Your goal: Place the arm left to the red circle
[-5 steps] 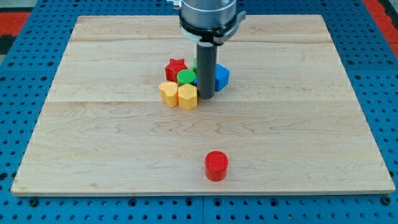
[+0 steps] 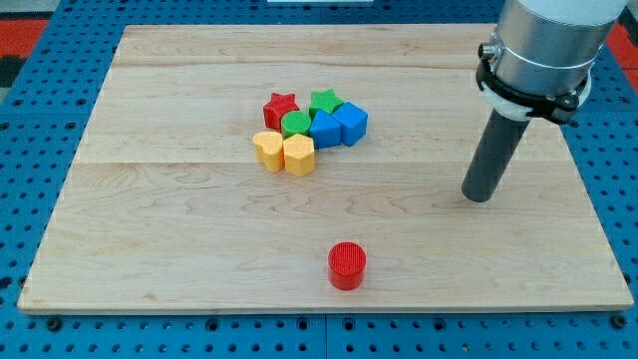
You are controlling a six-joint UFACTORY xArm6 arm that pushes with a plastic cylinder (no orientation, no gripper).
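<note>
- The red circle [image 2: 347, 265], a short red cylinder with a ribbed top, lies on the pale wooden board [image 2: 179, 229] near the view's bottom edge; it sits toward the view's left and bottom of my tip [image 2: 478, 197], well apart from it.
- My tip, the lower end of a straight dark rod, rests on bare board on the view's right side and touches no block. There is no pincer to open or close here: the rod ends plainly and holds nothing.
- The rod [image 2: 492, 158] leans slightly, its upper part rising toward the view's top right into a broad grey cylindrical arm body [image 2: 543, 40] ringed by a black collar.
- Toward the view's left and top of my tip, well apart, a cluster of blocks sits packed together: a red star block [image 2: 281, 105], a green star block [image 2: 324, 101], a green rounded block [image 2: 295, 124], two blue blocks [image 2: 337, 125], a yellow rounded block [image 2: 267, 149] and a yellow hexagonal block [image 2: 299, 154].
- The cluster lies toward the view's top and a little left of the red circle, clearly apart from it.
- The board rests on a blue perforated table top [image 2: 40, 179].
</note>
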